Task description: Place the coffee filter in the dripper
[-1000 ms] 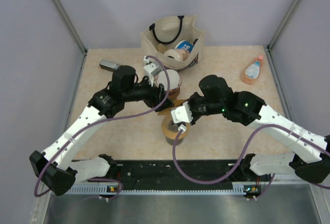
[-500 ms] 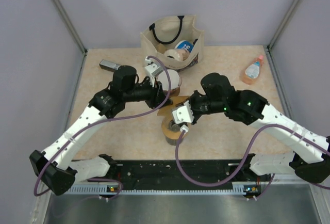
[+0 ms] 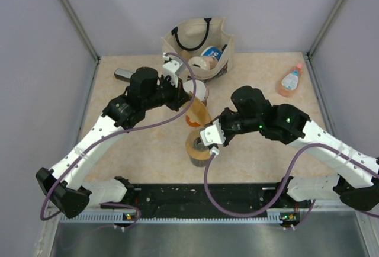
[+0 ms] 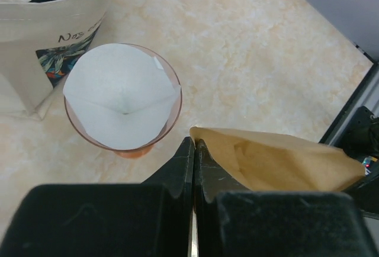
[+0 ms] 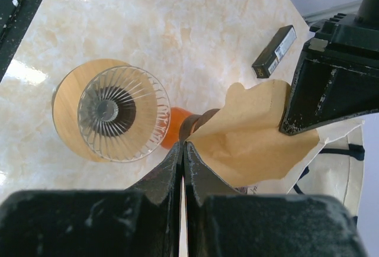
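A white coffee filter (image 4: pixel 121 94) sits spread inside the pinkish dripper (image 4: pixel 175 106), in front of the tote bag; the same dripper (image 3: pixel 199 89) shows in the top view. Between the arms a tan paper filter (image 3: pixel 198 113) is stretched. My left gripper (image 4: pixel 194 143) is shut on one corner of that tan paper (image 4: pixel 272 162). My right gripper (image 5: pixel 182 144) is shut on the opposite edge of the tan paper (image 5: pixel 254 132). Below it stands a clear ribbed glass dripper (image 5: pixel 121 115) on a tan wooden ring (image 5: pixel 66 115).
A cream tote bag (image 3: pixel 198 44) with packets stands at the back. A black box (image 3: pixel 124 73) lies back left. An orange bottle (image 3: pixel 290 80) lies back right. The glass dripper's stand (image 3: pixel 198 148) is near the front edge.
My left gripper closed on the tan paper's corner and rose toward the back. The paper now stands stretched between both grippers. The right gripper stayed shut and shifted slightly.
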